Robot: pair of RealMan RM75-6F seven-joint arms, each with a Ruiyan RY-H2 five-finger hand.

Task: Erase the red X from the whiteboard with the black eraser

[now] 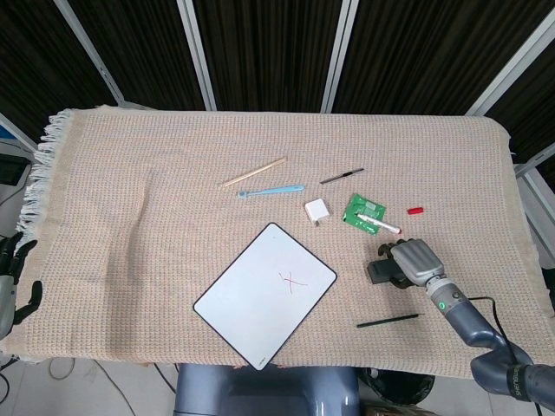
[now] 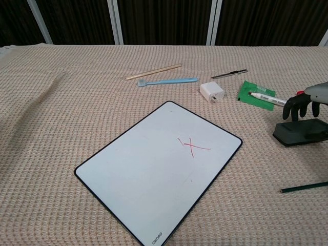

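Observation:
The whiteboard (image 1: 260, 299) (image 2: 154, 177) lies tilted on the beige cloth near the front edge. The red X (image 1: 293, 280) (image 2: 192, 146) is on its right part. To the right lies the black eraser (image 1: 379, 272) (image 2: 300, 133), flat on the cloth. My right hand (image 1: 411, 260) (image 2: 306, 103) is over the eraser, its dark fingers curled down against the far side; the thumb is hidden. My left hand (image 1: 10, 277) rests off the table's left edge with fingers apart, holding nothing.
Just behind the eraser a marker (image 1: 380, 225) (image 2: 266, 97) lies on a green pouch (image 1: 363, 209), with a red cap (image 1: 415, 210) beside it. A white charger (image 1: 316, 211), blue toothbrush (image 1: 270, 190), wooden stick (image 1: 253, 172) and dark pens (image 1: 342, 176) (image 1: 388, 321) are scattered nearby.

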